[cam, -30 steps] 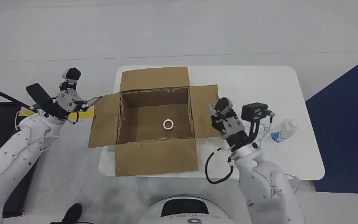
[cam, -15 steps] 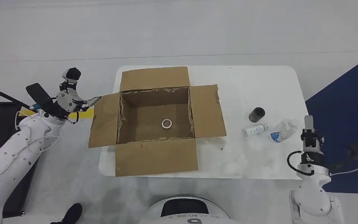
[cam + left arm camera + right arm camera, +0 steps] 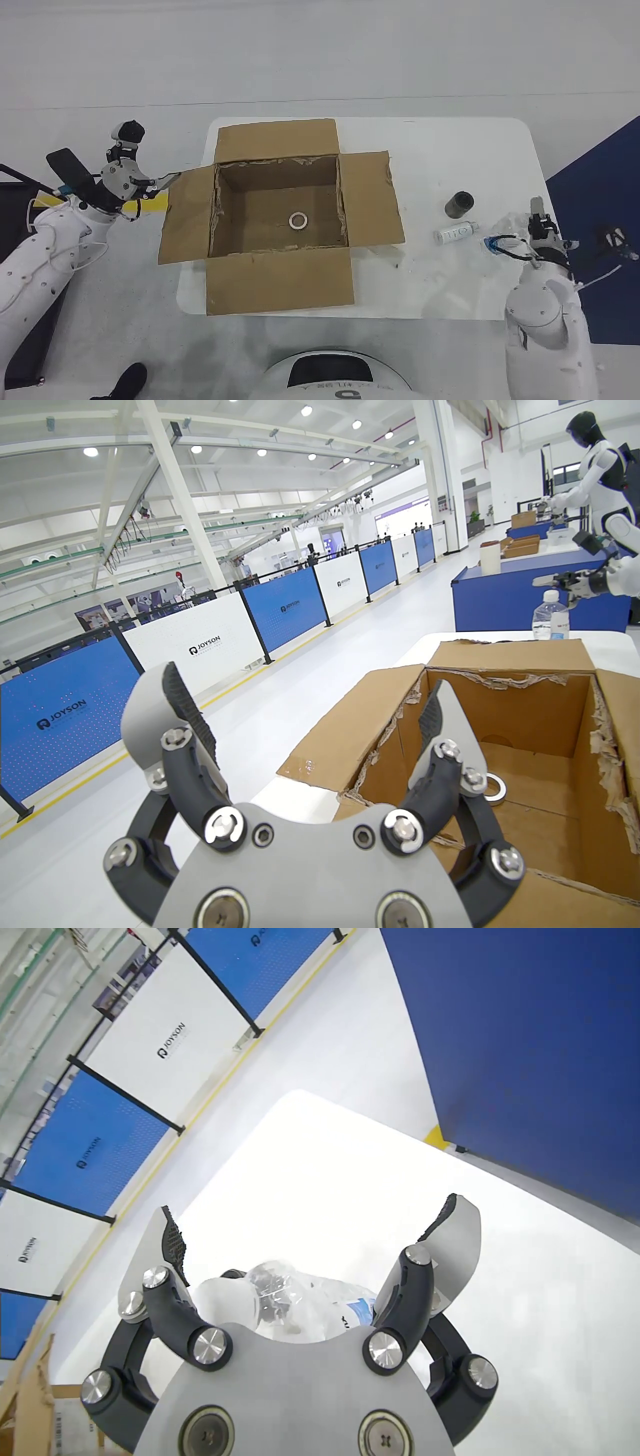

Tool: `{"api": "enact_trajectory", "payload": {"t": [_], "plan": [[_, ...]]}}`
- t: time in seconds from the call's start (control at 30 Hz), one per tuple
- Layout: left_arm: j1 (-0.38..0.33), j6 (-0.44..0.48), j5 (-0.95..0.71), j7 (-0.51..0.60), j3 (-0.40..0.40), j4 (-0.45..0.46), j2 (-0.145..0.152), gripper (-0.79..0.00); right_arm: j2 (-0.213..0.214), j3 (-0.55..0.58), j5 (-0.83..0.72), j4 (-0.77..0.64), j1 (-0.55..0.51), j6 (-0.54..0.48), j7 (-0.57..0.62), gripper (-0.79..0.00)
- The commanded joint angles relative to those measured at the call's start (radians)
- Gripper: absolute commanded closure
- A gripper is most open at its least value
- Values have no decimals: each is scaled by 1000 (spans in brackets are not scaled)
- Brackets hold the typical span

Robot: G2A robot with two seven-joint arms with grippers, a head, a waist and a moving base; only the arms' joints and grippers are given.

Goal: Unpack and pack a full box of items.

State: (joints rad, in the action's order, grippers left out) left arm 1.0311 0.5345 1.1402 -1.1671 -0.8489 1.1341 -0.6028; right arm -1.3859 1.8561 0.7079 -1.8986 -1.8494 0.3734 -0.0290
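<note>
Grip quality decides this step, which I judge to be taking the bottle (image 3: 300,1298) for packing. It lies just left of the spread jaws of the right gripper (image 3: 310,1223), near the table's (image 3: 480,150) right edge. Thin plastic will likely buckle, so close gently on the body, centred, and lift straight up before swinging over. Farther off, the box (image 3: 280,280) lies open with one ring (image 3: 298,220) on its floor. Beyond its left flap the left gripper (image 3: 305,695) hangs with fingers apart, empty.

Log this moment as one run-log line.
box open, ring inside | left gripper open by box flap | right gripper open beside water bottle | dark cylinder, small bottle on table
</note>
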Motion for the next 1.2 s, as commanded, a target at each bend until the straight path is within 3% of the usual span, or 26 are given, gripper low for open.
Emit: {"api": "enact_trajectory", "payload": {"t": [0.0, 0.23, 0.6, 0.93, 1.17], "plan": [[0, 0, 0, 0, 0, 0, 0, -785, 2, -14, 39, 16, 18, 15, 22, -785], [0, 0, 0, 0, 0, 0, 0, -785, 0, -31, 51, 13, 13, -40, 23, -785], [0, 0, 0, 0, 0, 0, 0, -785, -9, -17, 2, -75, -100, -138, -19, -785], [0, 0, 0, 0, 0, 0, 0, -785, -4, -94, 275, -44, -41, 30, 105, -785], [0, 0, 0, 0, 0, 0, 0, -785, -1, -126, 373, 20, 44, 132, 259, -785]]}}
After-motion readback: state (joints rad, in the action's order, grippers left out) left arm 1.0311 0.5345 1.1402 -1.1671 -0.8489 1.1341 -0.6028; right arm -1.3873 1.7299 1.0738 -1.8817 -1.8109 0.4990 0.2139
